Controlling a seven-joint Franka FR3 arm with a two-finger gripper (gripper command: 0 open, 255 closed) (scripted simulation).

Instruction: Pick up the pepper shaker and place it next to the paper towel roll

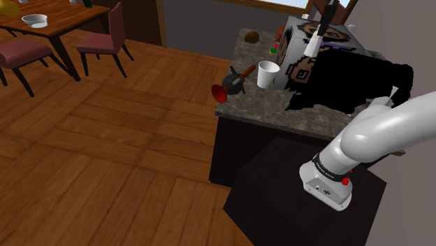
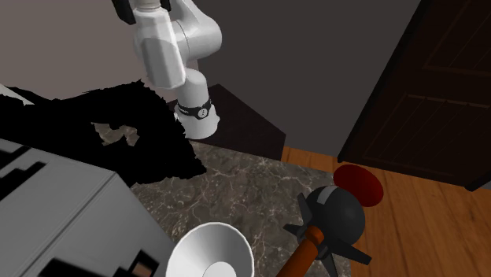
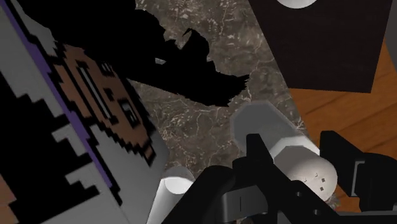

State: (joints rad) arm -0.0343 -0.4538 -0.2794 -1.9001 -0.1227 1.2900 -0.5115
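Black fingers [image 3: 256, 149] clasp the white cylindrical pepper shaker [image 3: 294, 159] above the mottled stone bench [image 1: 244, 105]. In the shoulder view it sits at two o'clock from the white cup [image 1: 267, 73].

A: What's on that stone counter [image 1: 241, 112]?

B: A box [image 1: 297, 66] with a pixel face, plus a round black gadget [image 2: 340, 214] with an orange handle near the edge. Dining table [image 1: 66, 17] and chairs [image 1: 103, 36] sit off on the wood floor [image 1: 105, 161].
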